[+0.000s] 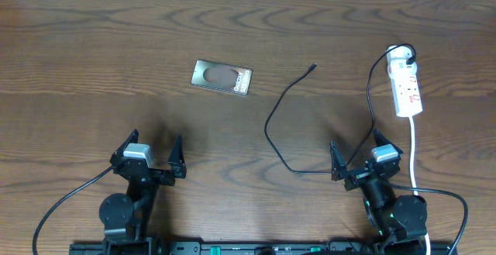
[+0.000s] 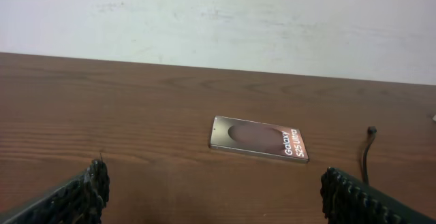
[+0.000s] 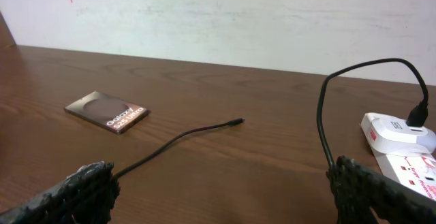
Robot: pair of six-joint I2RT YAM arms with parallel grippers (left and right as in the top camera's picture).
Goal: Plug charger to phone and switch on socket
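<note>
Overhead, the phone point(image 1: 222, 77) lies flat at about 11 o'clock from the middle of the table point(image 1: 93, 69), long sides running roughly 9 to 3 and tilted a little. The charger point(image 1: 268, 128) snakes across the wood. Its connector tip point(image 1: 312, 68) rests free at about 1 o'clock, well apart from the phone, and its other end is already plugged into the top of the socket point(image 1: 408, 92) out at 2 o'clock. The left gripper point(image 1: 153, 153) sits at 7 o'clock and the right gripper point(image 1: 358, 153) at 5 o'clock. Both have their jaws spread wide with nothing between them.

Nothing is joined yet, so the step in hand is probably fetching the cable end. The right arm is nearer to it. It would do best to pinch the cable just behind the tip, not on the tip itself, so the plug stays exposed and pointing straight. The loop near 6 o'clock gives slack, but the cable may twist as it lifts. The phone will likely slide on bare wood when pushed, so the left jaws should brace its far short edge first. The port cannot be made out in any view. The switches wait until last.
</note>
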